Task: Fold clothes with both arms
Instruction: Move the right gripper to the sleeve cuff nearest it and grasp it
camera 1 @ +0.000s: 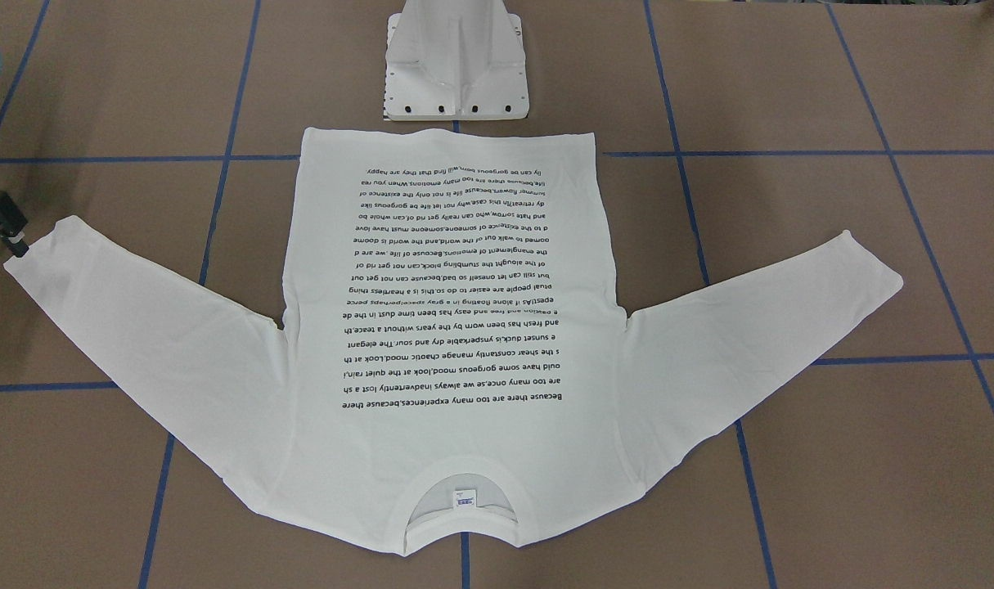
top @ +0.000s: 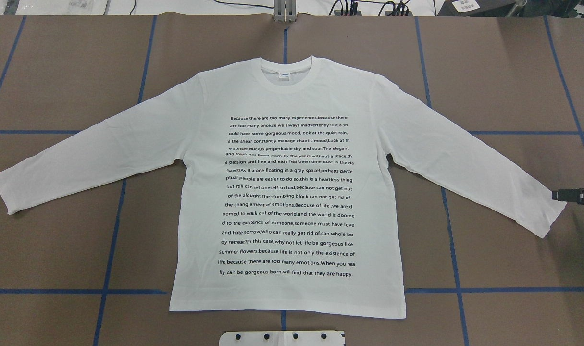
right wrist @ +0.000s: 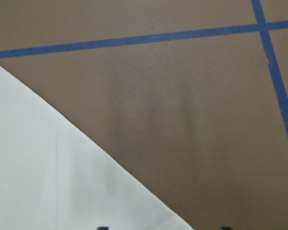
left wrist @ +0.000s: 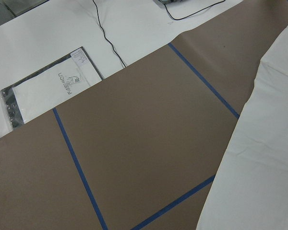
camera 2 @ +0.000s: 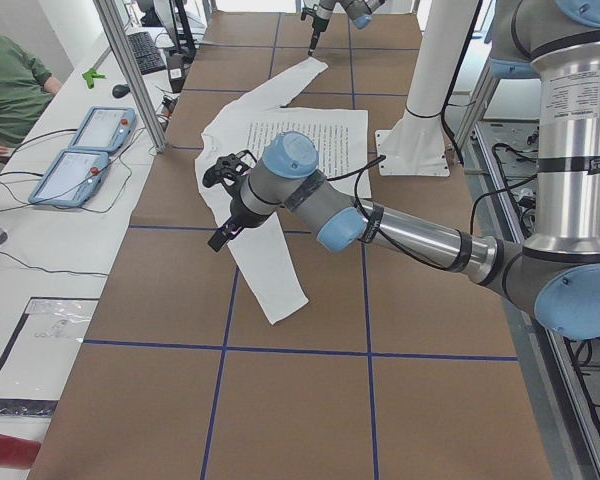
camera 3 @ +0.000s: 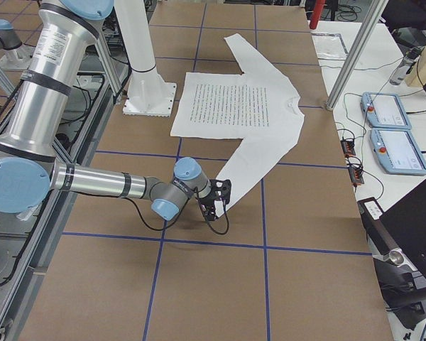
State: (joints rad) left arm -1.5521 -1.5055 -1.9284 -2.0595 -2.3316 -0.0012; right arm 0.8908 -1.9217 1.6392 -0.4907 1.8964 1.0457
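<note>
The white long-sleeved shirt (top: 287, 192) lies flat on the brown table, black text side up, neckline (top: 284, 72) at the far side and both sleeves spread out. My right gripper (top: 556, 195) is low at the cuff of the sleeve (top: 544, 214) on that side, also visible in the front view (camera 1: 20, 244). Its fingers look open, with the cuff edge (right wrist: 48, 167) and bare table between them. My left gripper (camera 2: 220, 235) hovers over the other sleeve (camera 2: 265, 270). It shows only in the left side view, so I cannot tell its state.
The white pedestal base (camera 1: 456, 65) stands just behind the shirt's hem. Blue tape lines (top: 118, 192) cross the table. A side table holds two teach pendants (camera 2: 80, 150) and a packaged garment (left wrist: 48, 96). A person in green (camera 2: 10, 90) sits beyond it.
</note>
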